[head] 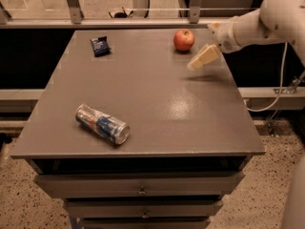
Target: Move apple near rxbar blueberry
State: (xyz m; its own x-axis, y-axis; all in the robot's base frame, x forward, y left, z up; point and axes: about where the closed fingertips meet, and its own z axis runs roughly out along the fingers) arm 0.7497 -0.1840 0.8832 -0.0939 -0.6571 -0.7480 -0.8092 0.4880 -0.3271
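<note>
Jaws: spread apart with nothing between them. The gripper (200, 46) hangs above the far right part of the table (157, 94). One finger slants down toward the top, and the other just shows higher up.
Apple (183, 39): just to the left of the jaws, near but not touched, resting close to the table's far edge.
Snack bar (100, 45): well off to the left of the jaws, beyond the apple, lying flat near the far left corner. Apple and bar are well apart, so the move is not yet done.
Risk, rolling: the apple is round. A finger meeting its side before the jaws straddle it would likely push it along the top, or off the far edge close behind it.
Risk, grip: a pinch off-centre on the smooth skin might let it slip during the carry.
Risk, landing: set down too close, it could knock the light bar aside.
Can (102, 124): on its side, far from the jaws toward the near left, outside the straight line from apple to bar.
In the way: nothing lies on the top between apple and bar.
Arm (257, 20): reaches in from the right, behind the jaws.
</note>
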